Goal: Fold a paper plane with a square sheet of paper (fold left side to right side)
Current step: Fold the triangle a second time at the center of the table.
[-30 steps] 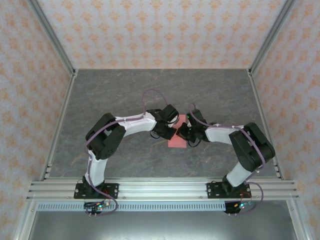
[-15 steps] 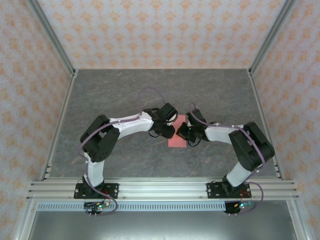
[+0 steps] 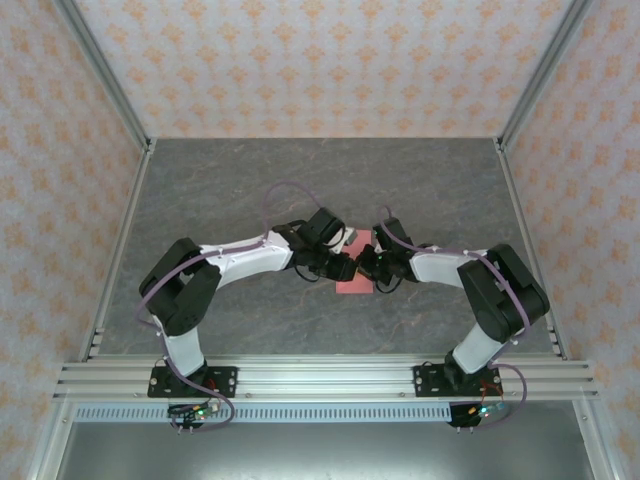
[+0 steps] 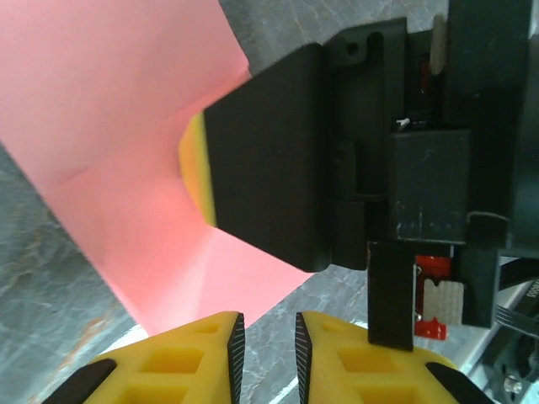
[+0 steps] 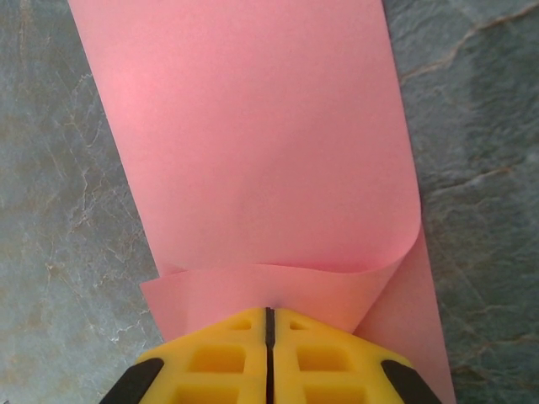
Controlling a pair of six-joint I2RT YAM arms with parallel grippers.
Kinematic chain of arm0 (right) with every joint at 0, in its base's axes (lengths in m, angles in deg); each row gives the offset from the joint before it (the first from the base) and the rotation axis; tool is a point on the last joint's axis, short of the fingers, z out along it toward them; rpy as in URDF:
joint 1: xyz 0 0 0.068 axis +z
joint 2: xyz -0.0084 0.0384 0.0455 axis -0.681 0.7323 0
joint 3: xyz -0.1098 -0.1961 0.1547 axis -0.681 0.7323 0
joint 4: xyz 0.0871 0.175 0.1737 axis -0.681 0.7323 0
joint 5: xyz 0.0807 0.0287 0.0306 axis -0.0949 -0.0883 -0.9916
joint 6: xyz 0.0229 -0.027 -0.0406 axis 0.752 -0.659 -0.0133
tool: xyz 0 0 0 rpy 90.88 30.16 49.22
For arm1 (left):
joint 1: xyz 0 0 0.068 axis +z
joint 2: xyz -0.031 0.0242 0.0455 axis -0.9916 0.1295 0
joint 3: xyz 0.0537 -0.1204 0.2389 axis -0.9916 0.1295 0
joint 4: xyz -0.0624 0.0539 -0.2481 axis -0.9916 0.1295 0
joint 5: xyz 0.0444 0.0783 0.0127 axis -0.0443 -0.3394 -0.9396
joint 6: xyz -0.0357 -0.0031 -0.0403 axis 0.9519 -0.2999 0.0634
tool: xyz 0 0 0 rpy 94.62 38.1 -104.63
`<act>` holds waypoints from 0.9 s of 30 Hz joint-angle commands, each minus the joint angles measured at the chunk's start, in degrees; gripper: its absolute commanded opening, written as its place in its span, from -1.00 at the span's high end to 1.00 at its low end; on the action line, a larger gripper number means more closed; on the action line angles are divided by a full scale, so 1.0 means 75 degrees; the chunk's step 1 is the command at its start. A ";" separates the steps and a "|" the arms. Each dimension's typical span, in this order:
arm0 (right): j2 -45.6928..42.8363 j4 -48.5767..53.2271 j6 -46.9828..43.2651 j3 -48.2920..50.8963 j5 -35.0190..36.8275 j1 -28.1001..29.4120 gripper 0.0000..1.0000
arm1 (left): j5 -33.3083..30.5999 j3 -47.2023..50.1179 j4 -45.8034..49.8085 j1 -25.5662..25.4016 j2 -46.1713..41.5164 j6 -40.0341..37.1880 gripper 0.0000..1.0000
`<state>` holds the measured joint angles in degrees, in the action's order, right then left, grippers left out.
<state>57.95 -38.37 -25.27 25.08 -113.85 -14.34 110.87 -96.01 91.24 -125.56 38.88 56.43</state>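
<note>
Ahead of my right gripper (image 5: 269, 313) the square sheet of paper (image 5: 253, 143) is plain salmon pink, lying on a grey table (image 5: 50, 168) with pale marble veining. That gripper and the left gripper (image 4: 269, 324) are bright yellow at the tips and black behind. The walls (image 3: 320, 60) are pale with repeating orange floral motifs.

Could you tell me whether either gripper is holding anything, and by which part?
The right fingers are shut on the paper, pinching the edge of its curled-over flap. The left fingers stand slightly apart with nothing between them.
</note>
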 commanded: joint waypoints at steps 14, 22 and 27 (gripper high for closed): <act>0.0304 0.0747 -0.0146 -0.0057 0.0252 0.0056 0.83 | 0.0001 0.0304 -0.0191 0.0027 0.0707 0.0250 0.55; 0.0294 0.0836 -0.0194 -0.0103 0.0246 0.0069 0.84 | -0.0186 0.0687 -0.0223 0.0028 0.0620 0.0285 0.58; 0.0287 0.0865 -0.0192 -0.0116 0.0257 0.0082 0.84 | -0.0278 0.0755 -0.0169 0.0027 0.0614 0.0272 0.59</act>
<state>58.17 -37.12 -25.77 24.34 -113.90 -14.32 111.42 -91.77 88.90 -125.56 43.63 57.85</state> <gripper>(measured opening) 0.083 0.207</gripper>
